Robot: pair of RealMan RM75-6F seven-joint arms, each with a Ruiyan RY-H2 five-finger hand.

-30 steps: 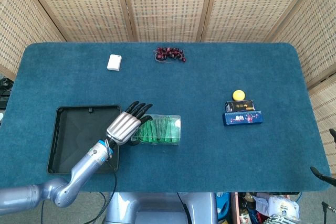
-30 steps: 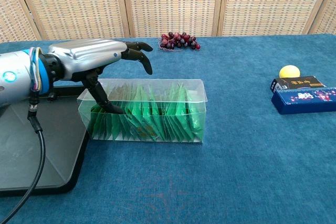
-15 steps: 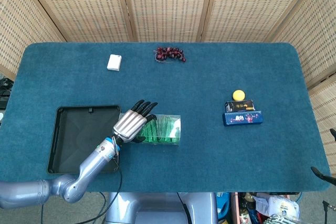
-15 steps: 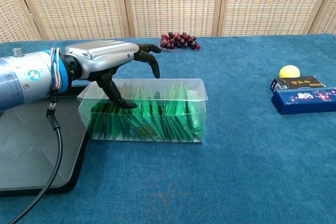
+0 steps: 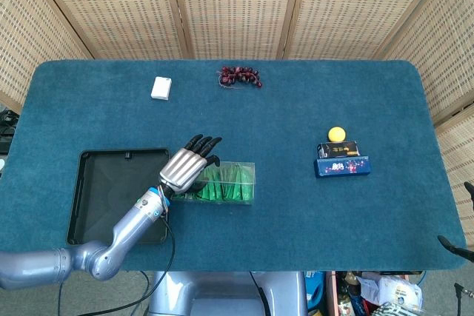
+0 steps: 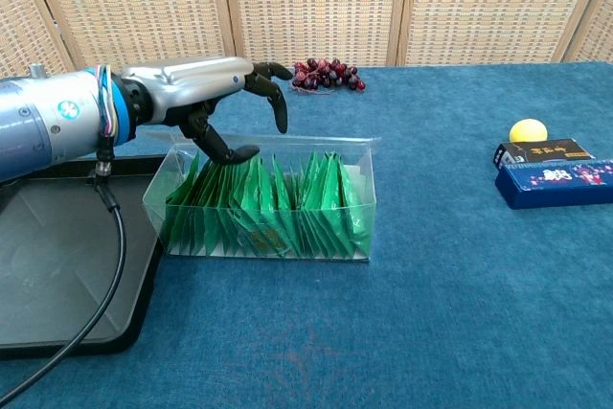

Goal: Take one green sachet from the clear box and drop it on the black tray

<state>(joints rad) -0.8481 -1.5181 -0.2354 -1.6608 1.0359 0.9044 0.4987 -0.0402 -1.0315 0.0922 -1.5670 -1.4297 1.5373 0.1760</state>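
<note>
Left hand (image 6: 206, 93) hovers over the left end of the clear box (image 6: 359, 203), fingers spread and curved downward, thumb dipping toward the sachets (image 6: 273, 208). We see nothing pinched between the fingers (image 6: 278, 107), so we read the hand as released, holding nothing. In the head view the same hand (image 5: 183, 169) covers the box's left part (image 5: 248, 183), and we cannot tell from there whether a fingertip touches a sachet. Right hand's fingers show at the right edge of the head view.

Green sachets stand upright in a packed row inside the box, all of them in the box as far as we can see (image 5: 226, 185). Box sits on the blue worktop (image 6: 460, 313) just right of the black tray (image 6: 57, 284); tray (image 5: 96, 190) holds no sachet.

Other stuff on the worktop: grapes (image 6: 326, 75) at the far edge, white block (image 5: 161, 88) far left, yellow ball (image 6: 528, 130) behind a black packet (image 6: 544, 151) and a blue carton (image 6: 556, 184) on the right, well apart from the box.
</note>
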